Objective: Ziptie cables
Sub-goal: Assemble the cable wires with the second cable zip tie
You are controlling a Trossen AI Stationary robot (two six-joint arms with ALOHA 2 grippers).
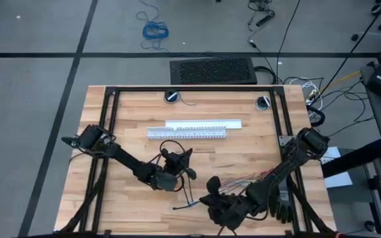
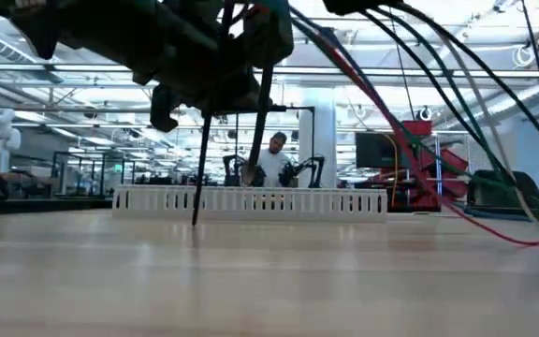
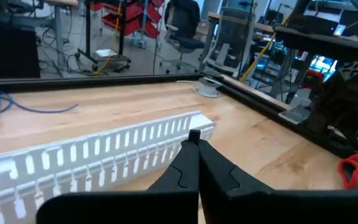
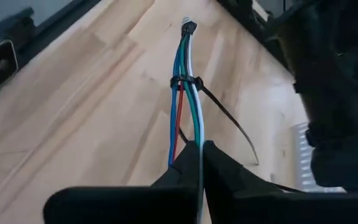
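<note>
The cables [image 4: 185, 62] are a slim bundle of blue, red, green and white wires, and my right gripper [image 4: 199, 146] is shut on it near the table's front [image 1: 211, 188]. A dark ziptie [image 4: 185, 82] is looped around the bundle ahead of the fingers, with its tail [image 4: 229, 118] slanting off free. Behind the gripper the loose wires [image 1: 240, 186] splay toward the right. In the low view a thin dark strip [image 2: 197, 168] hangs down to the tabletop. Another ziptie [image 1: 185, 207] lies flat on the wood. My left gripper [image 3: 193, 138] is shut just left of the bundle [image 1: 190, 173], with nothing visible between its fingers. My right gripper pinches the cable bundle [image 4: 194, 138] between its two fingers, a short way behind the looped ziptie. The wires run on along the fingers' line to a small connector end [image 4: 188, 26]. That stretch is held clear above the table.
A white slotted duct piece and a plain white strip lie across the table's middle, beyond both grippers. Two round spools of wire sit at the far edge. A black frame rail [image 1: 111, 112] borders the tabletop. Bare wood lies at the near left.
</note>
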